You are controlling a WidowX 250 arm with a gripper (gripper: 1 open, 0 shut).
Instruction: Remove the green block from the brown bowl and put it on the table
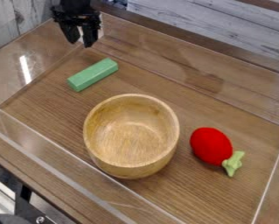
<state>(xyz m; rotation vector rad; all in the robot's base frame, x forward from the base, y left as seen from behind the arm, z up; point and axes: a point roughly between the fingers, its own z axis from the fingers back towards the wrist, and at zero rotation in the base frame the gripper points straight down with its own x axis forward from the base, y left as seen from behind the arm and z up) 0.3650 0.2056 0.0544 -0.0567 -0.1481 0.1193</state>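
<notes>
The green block (93,75) lies flat on the table (212,87), left of and behind the brown bowl (131,136) and outside it. The bowl stands upright near the middle and holds nothing. My gripper (80,37) hangs at the far left corner, pointing down, well behind the block and apart from it. Its dark fingers (69,33) stand apart, and I read the gripper as open with nothing in it.
A round red toy fruit (212,144) with a green stem lies to the right of the bowl. Clear acrylic walls (24,70) run along the table's edges, close to the gripper on the left.
</notes>
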